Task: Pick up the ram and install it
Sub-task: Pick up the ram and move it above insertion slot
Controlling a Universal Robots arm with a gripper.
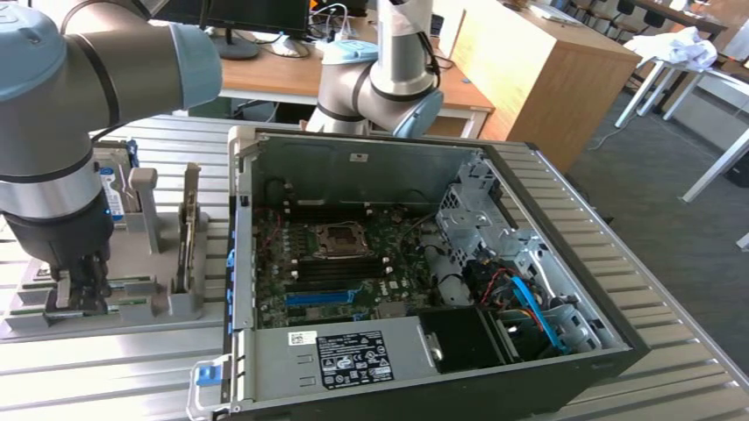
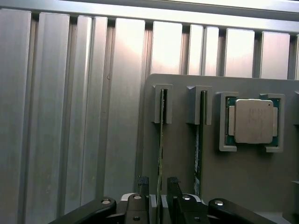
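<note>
In the wrist view the ram (image 2: 160, 140) stands on edge in a slot of the grey holder (image 2: 182, 154), seen as a thin green strip. My gripper (image 2: 158, 183) is open. One dark fingertip (image 2: 143, 182) is on each side of the stick, with a gap to it on both sides. A second green stick (image 2: 199, 140) stands in the neighbouring slot. In the exterior view my gripper (image 1: 77, 298) reaches down onto the grey holder (image 1: 164, 303) at the exterior view's left, beside the open computer case (image 1: 351, 158).
A square silvery processor chip (image 2: 253, 120) lies in a pocket of the holder. Inside the case lie the motherboard (image 1: 339, 263) with a blue slot strip (image 1: 321, 297), a grey power supply (image 1: 339, 355) and drive cages (image 1: 480, 219). A ribbed metal table (image 1: 667, 351) carries everything.
</note>
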